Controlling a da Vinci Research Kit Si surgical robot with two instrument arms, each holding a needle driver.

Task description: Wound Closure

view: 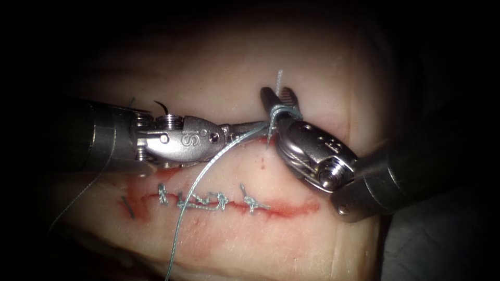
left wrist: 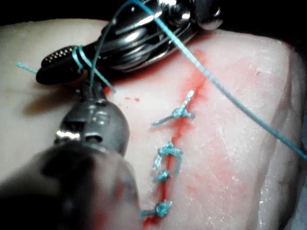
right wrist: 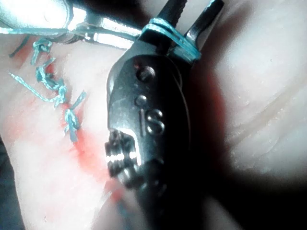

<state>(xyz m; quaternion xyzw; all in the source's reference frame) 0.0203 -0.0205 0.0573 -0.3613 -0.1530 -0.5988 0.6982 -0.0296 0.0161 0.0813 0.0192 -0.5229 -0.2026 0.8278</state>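
Observation:
The tissue (view: 312, 78) has a horizontal cut (view: 291, 208) carrying several knotted blue stitches (view: 219, 200). Beyond the cut, toward its right end, my right tool (view: 278, 96) stands open. The blue thread (view: 284, 110) is wound around both of its jaws, and a short thread end (view: 280, 78) sticks up past them. My left tool (view: 263, 125) reaches in from the left and is shut on the thread right at that wrap. The same wrap (right wrist: 168, 36) circles the right tool (right wrist: 192, 9). A thin dark curve (view: 162, 107), perhaps the needle, lies behind the left wrist, and neither tool holds it.
A long run of thread (view: 192, 192) drops from the left jaws across the stitch line and off the near edge. Red fluid (view: 281, 208) stains the cut's right part. A short dark thread end (view: 127, 205) lies at the cut's left end.

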